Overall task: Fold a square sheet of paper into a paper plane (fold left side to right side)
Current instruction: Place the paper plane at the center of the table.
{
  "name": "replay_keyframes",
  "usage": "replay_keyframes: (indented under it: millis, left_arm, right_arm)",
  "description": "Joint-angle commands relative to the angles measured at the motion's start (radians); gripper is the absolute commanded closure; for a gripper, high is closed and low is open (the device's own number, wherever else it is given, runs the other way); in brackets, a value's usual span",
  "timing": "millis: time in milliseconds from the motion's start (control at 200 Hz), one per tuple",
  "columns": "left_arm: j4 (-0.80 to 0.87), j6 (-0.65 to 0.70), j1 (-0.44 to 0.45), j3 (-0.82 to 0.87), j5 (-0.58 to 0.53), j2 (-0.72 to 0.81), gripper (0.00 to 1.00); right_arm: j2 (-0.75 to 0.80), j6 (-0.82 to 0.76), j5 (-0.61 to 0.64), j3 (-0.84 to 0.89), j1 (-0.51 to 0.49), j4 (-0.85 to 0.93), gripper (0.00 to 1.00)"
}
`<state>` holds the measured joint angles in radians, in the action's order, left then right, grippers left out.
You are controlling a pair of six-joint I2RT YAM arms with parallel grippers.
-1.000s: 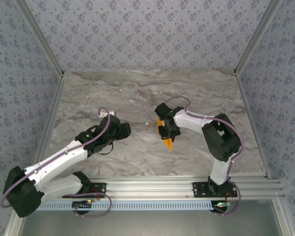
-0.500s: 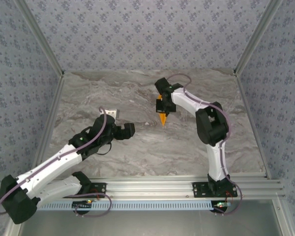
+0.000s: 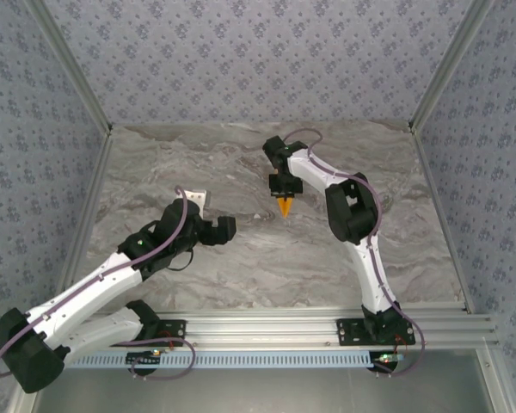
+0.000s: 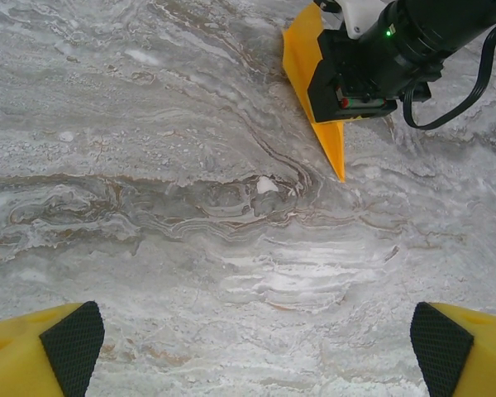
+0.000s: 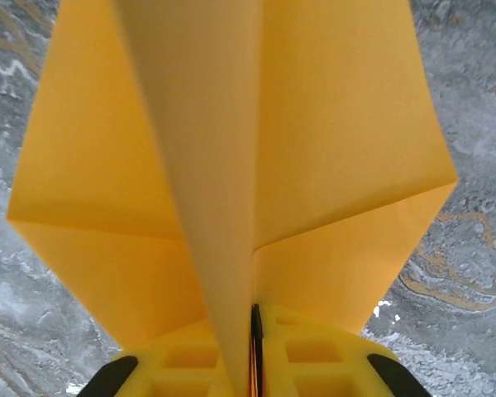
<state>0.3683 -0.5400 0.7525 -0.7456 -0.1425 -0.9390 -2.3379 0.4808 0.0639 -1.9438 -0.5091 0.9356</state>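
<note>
grey veined marble is forming the counter (image 3: pixel 241 267), which is running bare from the aluminium rail (image 3: pixel 327 325) at the near edge to the patterned walls (image 3: pixel 241 60) that are closing it in at the back and on both sides. open room is lying between the two arms, across the near middle, and along the far strip under the back wall.

the right arm (image 3: pixel 371 267) is rising steeply from its base at the near right and bending over toward the far middle of the counter. the right end effector (image 3: pixel 281 188) is clamping the paper plane (image 3: pixel 285 206) by its central fold. in the right wrist view its yellow fingers (image 5: pixel 314 364) are pressing together on that fold while the two wings are spreading out to either side. the plane's sharp tip is pointing toward the near edge. whether it is touching the marble i cannot tell.

the left arm (image 3: pixel 95 288) is stretching low and diagonally from the near left corner toward the centre. the left end effector (image 3: pixel 213 215) is standing with its fingers wide apart, gripping nothing, well to the left of the plane. in the left wrist view its black-padded fingertips (image 4: pixel 70 339) are sitting at the two bottom corners with bare marble between them, and the plane is hanging ahead at the upper right.
</note>
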Motion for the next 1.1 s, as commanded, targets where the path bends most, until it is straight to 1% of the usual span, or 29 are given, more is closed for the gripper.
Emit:
replay_keyframes:
  millis: [0,265,480,595,685,939,1014,1094]
  left_arm:
    - [0.020,0.026,-0.003,-0.043,-0.012,0.007,0.02]
    - [0.024,0.025,-0.004,-0.052,-0.032,0.003,0.02]
    - [0.021,0.029,-0.010,-0.063,-0.039,-0.024,0.02]
    - [0.020,0.018,-0.033,-0.068,-0.030,-0.039,0.02]
    - [0.014,0.007,-0.069,-0.071,0.000,-0.046,0.02]
    - [0.003,-0.009,-0.241,-0.101,0.136,-0.067,0.02]
    - [0.002,-0.009,-0.294,-0.111,0.154,-0.072,0.02]
    - [0.008,-0.006,-0.350,-0.122,0.154,-0.072,0.02]
  right_arm:
    - [-0.032,-0.016,-0.008,-0.009,0.001,0.046,0.82]
    - [-0.002,-0.036,-0.011,0.006,-0.003,0.050,0.66]
    - [0.016,-0.045,0.002,0.009,-0.006,0.049,0.65]
    - [0.034,-0.053,0.024,-0.002,-0.007,0.069,0.65]
    - [0.060,-0.060,0.042,-0.004,-0.008,0.080,0.64]
    - [0.155,-0.071,0.064,0.005,-0.013,0.122,0.60]
    - [0.207,-0.074,0.077,0.021,-0.018,0.127,0.60]
    - [0.300,-0.084,0.097,0.071,-0.018,0.102,0.59]
